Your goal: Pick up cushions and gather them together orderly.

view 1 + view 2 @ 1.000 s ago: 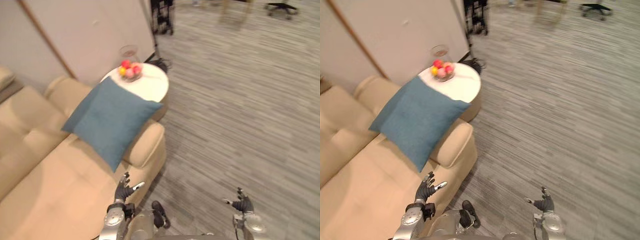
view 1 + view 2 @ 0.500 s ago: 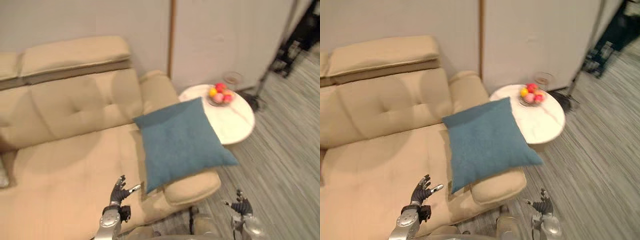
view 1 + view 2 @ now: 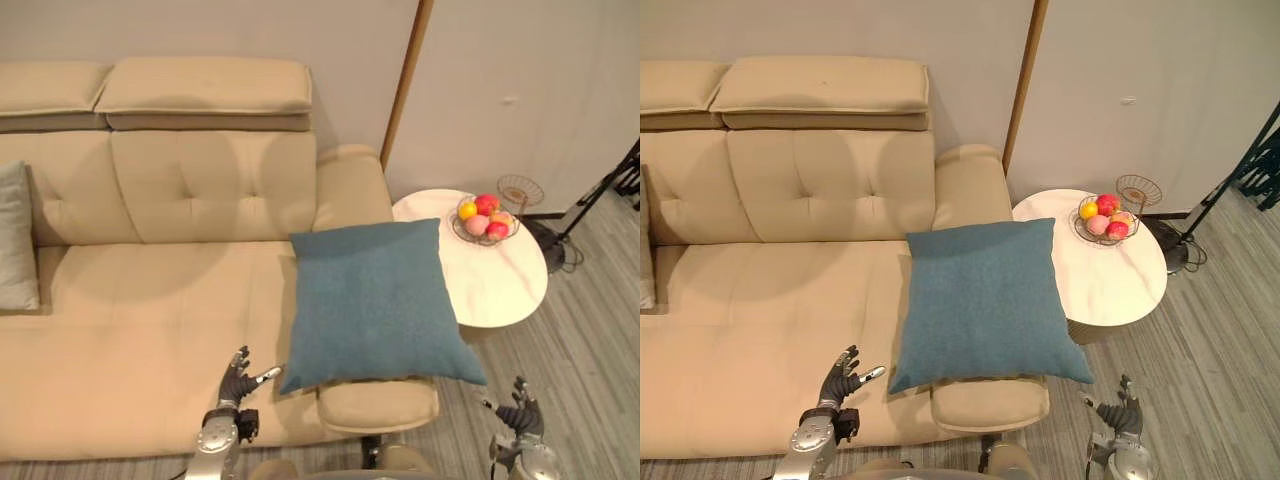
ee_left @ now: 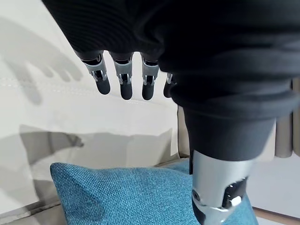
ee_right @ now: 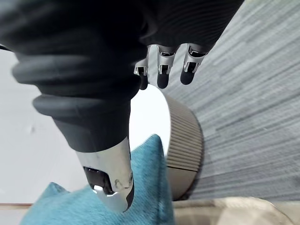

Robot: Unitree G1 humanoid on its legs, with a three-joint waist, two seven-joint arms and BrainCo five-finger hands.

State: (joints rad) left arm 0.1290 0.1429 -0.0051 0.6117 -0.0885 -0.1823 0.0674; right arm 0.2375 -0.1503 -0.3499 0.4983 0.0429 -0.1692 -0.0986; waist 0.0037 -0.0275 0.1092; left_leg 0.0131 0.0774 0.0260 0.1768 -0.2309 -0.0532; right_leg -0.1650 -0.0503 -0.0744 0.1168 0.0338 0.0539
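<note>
A blue square cushion [image 3: 374,303] leans over the right armrest of the beige sofa [image 3: 150,300], its lower edge stopping short of the armrest's front. A grey cushion [image 3: 16,238] stands at the sofa's far left end. My left hand [image 3: 238,378] hovers open over the seat's front edge, just left of the blue cushion's lower corner [image 4: 122,197], touching nothing. My right hand [image 3: 520,416] is open low over the floor, right of the armrest and in front of the round table, with the blue cushion [image 5: 140,187] showing past its thumb.
A round white side table [image 3: 495,275] stands beside the sofa's right armrest and carries a wire bowl of fruit [image 3: 483,217] and an empty wire basket [image 3: 520,188]. A dark stand's legs [image 3: 600,195] reach in at the right. Grey striped carpet [image 3: 1220,340] lies to the right.
The whole picture has swung left and straightened, so the camera has turned from the floor to face the sofa squarely. Both hands stay low and open. The blue cushion rests as before.
</note>
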